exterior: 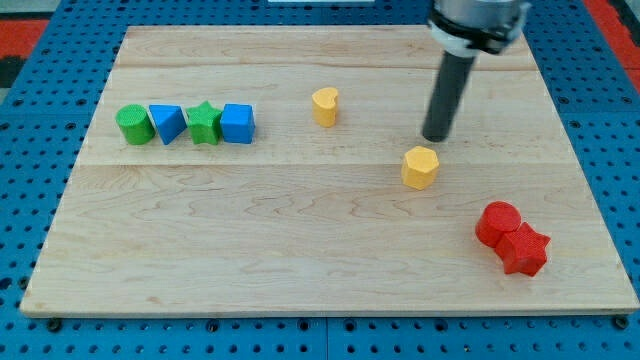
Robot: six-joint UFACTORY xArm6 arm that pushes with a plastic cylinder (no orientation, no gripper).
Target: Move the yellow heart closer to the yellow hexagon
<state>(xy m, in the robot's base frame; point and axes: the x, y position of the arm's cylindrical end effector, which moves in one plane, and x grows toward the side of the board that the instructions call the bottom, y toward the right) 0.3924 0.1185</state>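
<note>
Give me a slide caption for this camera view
My tip sits just behind the yellow hexagon, with the yellow heart off to the view's left.

One camera looks down at an angle from the front. It frames nearly the whole worktop (300, 250) closely.

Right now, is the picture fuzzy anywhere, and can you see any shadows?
In the camera view, the blocks look sharp; the yellow hexagon and yellow heart cast only small soft shadows on the wooden board, so the light is even. My tip sits just behind the hexagon; no glare shows.
</note>
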